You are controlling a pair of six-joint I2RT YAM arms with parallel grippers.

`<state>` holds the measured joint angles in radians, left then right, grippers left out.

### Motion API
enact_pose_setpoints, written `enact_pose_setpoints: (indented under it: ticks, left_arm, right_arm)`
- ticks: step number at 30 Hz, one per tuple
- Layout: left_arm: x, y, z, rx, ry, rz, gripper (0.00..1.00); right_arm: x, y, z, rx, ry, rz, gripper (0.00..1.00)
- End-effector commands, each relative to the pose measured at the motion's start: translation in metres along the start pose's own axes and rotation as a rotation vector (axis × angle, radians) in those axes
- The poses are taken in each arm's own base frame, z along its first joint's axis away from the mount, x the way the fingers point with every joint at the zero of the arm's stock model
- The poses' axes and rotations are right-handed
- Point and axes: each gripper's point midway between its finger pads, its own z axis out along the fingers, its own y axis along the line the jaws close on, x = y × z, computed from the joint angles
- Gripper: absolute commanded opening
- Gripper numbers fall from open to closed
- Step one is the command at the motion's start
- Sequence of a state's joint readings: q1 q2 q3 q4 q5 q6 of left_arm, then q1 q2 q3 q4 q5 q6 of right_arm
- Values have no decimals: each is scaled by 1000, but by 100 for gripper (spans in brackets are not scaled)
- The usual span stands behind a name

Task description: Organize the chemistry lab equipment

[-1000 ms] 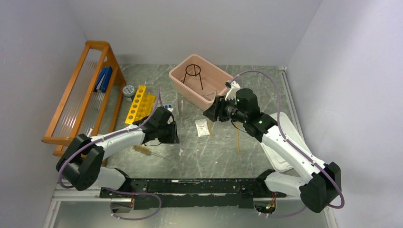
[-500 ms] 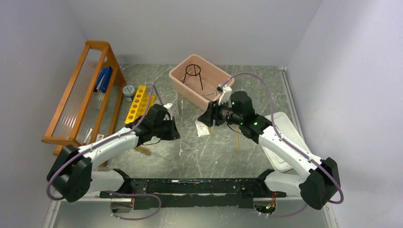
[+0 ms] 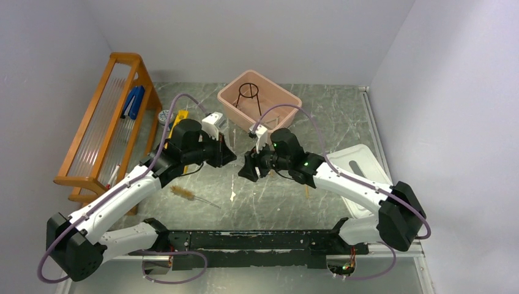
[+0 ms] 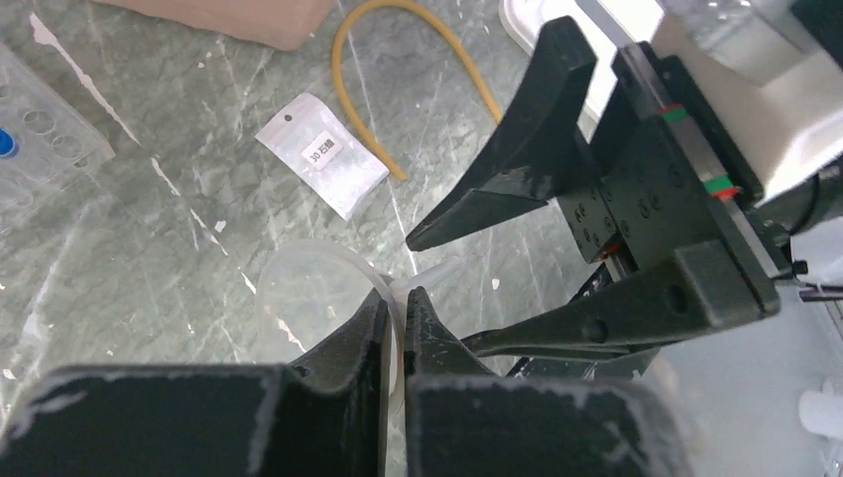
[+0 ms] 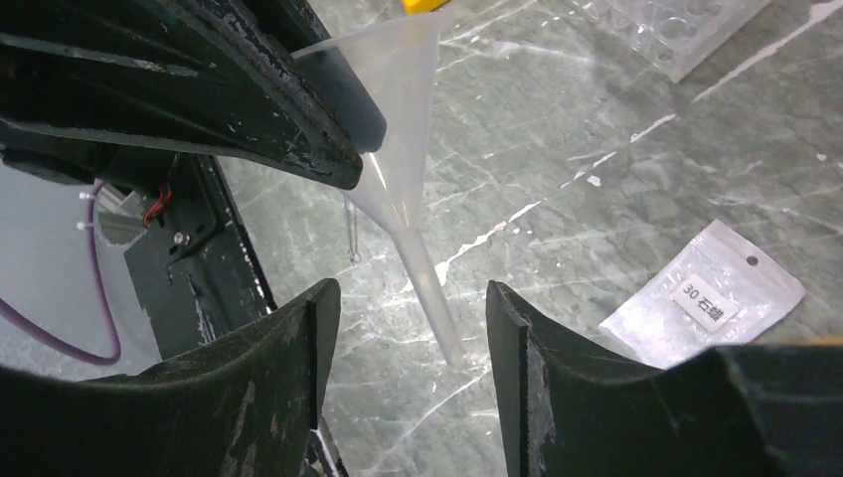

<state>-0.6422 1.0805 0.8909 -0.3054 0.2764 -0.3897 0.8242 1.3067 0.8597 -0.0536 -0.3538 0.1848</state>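
My left gripper point(image 4: 396, 295) is shut on the rim of a clear plastic funnel point(image 4: 308, 288) and holds it above the table. It also shows in the top view point(image 3: 227, 154). My right gripper point(image 5: 410, 298) is open, facing the left one point(image 3: 243, 170). The funnel's stem point(image 5: 437, 308) points down between its spread fingers without touching them. The tan rubber tubing point(image 4: 398, 60) lies on the table beyond. A brown-bristle wire brush point(image 3: 186, 195) lies near the front left. The yellow tube rack point(image 3: 174, 125) is partly hidden behind my left arm. The black wire tripod point(image 3: 248, 93) stands in the pink tub point(image 3: 278, 101).
A small clear labelled bag point(image 5: 701, 298) lies on the table under the grippers. A clear well plate point(image 4: 40, 149) lies to the left. A wooden rack point(image 3: 98, 122) stands along the left wall. A white lid point(image 3: 361, 168) lies at the right.
My left gripper has risen and swung right toward the middle with the funnel. My right gripper has moved left and down until its open fingers flank the funnel's stem.
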Motion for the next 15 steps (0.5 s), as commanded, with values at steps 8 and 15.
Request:
enact_pose_setpoints:
  ticks: [8,15]
  left_arm:
    - [0,-15,-17,77,17,89,5]
    - [-19,1,-29,-60,-49,67,60]
  right_arm:
    - [4,11,11,-102,18,-90,25]
    - [-20,6,-3,-32,-68,-124,0]
